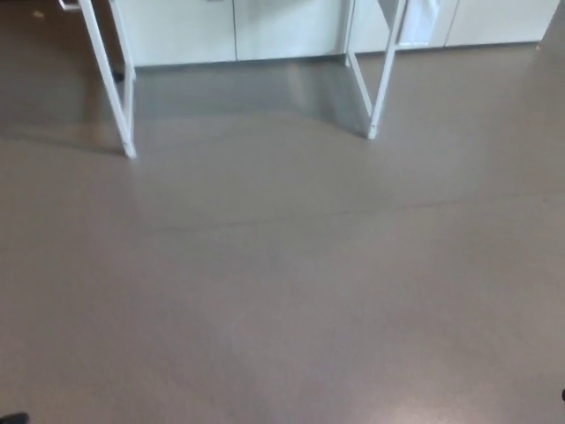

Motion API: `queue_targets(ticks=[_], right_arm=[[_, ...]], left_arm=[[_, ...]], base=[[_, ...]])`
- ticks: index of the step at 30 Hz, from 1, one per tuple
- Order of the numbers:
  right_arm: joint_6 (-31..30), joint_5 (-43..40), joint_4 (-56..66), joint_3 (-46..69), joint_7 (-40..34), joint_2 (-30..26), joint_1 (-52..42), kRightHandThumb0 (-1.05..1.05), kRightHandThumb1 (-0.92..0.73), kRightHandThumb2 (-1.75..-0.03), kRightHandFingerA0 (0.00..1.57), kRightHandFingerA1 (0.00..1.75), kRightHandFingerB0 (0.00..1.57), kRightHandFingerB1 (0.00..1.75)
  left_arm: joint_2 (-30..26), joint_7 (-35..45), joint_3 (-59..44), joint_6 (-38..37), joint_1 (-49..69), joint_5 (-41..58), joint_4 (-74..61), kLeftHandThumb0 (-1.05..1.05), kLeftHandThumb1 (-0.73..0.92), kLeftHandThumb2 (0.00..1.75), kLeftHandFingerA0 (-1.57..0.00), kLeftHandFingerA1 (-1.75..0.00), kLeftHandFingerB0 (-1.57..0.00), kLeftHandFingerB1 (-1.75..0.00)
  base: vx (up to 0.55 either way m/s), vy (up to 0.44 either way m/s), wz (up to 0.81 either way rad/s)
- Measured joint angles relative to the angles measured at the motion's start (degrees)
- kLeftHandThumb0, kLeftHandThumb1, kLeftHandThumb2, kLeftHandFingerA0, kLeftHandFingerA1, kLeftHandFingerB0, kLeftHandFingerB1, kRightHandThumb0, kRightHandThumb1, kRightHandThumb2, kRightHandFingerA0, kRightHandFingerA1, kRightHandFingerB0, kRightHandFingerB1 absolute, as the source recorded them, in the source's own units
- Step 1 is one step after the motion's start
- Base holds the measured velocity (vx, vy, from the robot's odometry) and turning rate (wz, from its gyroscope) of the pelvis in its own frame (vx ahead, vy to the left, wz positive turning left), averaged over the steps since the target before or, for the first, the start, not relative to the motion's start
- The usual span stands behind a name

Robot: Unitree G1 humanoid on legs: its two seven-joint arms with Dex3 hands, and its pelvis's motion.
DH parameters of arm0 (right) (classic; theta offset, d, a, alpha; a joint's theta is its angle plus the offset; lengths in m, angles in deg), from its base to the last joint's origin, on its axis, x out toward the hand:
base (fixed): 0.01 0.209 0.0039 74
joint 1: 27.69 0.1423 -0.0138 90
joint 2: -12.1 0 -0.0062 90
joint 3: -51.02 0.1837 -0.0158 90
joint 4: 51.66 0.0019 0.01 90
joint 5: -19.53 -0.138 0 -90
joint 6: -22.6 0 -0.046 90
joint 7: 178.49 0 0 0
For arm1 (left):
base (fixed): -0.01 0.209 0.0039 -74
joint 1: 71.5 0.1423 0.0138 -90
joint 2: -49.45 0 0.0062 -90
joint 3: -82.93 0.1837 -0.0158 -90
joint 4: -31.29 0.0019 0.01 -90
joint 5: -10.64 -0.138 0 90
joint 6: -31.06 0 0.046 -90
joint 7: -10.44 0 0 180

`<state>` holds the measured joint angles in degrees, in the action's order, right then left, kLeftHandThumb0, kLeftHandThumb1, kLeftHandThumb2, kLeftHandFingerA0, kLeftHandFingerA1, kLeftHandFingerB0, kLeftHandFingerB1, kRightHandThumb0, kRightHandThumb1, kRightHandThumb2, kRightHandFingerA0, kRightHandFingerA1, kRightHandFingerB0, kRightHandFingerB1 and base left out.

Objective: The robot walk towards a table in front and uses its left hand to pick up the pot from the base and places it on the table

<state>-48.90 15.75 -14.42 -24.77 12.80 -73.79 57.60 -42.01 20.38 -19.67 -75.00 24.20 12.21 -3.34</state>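
floor (282, 291): grey-brown, smooth, fills nearly the whole head view; faint sheen toward the near right corner
cabinets (282, 26): pale fronts in a row along the floor's far edge, with thin upright seams between the doors; only the lower parts show
shadow (238, 88): darker band on the floor in front of the cabinets, lying between the two leg frames
table (108, 81): only white legs show, standing at the far end of the floor; the top is cut off by the upper edge of the view
left leg frame (129, 115): far left, a slanted bar and a straighter bar meeting at one foot on the floor
right leg frame (381, 84): far right of centre, a slanted bar and a shorter bar meeting at one foot, well apart from the left frame
white piece (420, 22): hangs just beside the top of the right leg frame; blurred, cannot tell what it is
floor line (309, 215): thin, faint, runs across the floor from side to side, nearer than both feet
dark patch (11, 418): at the floor's near left corner, cut by the frame edge; cannot tell what it is
dark speck (562, 395): at the right edge, near corner; too small to tell
pot: not in view, so its place cannot be told
left hand: not in view; open or closed cannot be told
right hand: not in view; open or closed cannot be told
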Motion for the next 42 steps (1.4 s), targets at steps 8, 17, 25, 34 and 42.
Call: queue_targets(ticks=[8,17,25,34,42], right_arm=[[0.68,-0.41,-0.69,0.06,0.25,0.28,-0.04,-0.47,-0.38,-0.74,0.74,0.62,0.41,0.49],[1.0,-0.97,-0.84,0.22,0.39,0.17,-0.02,-0.48,-0.39,-0.74,0.75,0.62,0.39,0.49],[1.96,-0.9,-0.95,0.01,-0.16,-0.27,-0.72,-0.48,-0.41,-0.75,0.75,0.63,0.42,0.5],[2.41,-0.84,-0.82,-0.53,-0.77,0.06,-1.21,-0.4,-0.51,-0.55,0.81,0.53,0.49,0.38],[3.02,-0.82,-0.98,-0.63,-0.86,0.27,-1.91,-0.44,-0.49,-0.56,0.82,0.53,0.47,0.38]], left_arm=[[-0.88,0.07,-0.08,-0.08,-0.2,0.02,0.67,-0.37,0.54,0.57,-0.59,-0.39,-0.42,-0.34],[-0.57,-0.06,0.38,-0.22,-0.7,-0.08,0.54,-0.44,0.45,0.72,-0.54,-0.5,-0.38,-0.44],[-0.52,0.12,0.61,-0.46,-0.34,-0.11,0.43,-0.45,0.45,0.74,-0.55,-0.51,-0.38,-0.45],[-1.09,-0.19,1.07,-0.52,-0.69,-0.32,-0.09,-0.45,0.44,0.73,-0.6,-0.52,-0.41,-0.45],[-1.06,-0.35,1.33,-0.51,-0.34,-0.34,0.0,-0.44,0.44,0.73,-0.6,-0.52,-0.42,-0.46]], base=[[0.18,0.079,0.06],[0.25,-0.136,0.2],[0.26,-0.049,-0.08],[0.33,0.161,-0.06],[0.24,0.065,0.07]])
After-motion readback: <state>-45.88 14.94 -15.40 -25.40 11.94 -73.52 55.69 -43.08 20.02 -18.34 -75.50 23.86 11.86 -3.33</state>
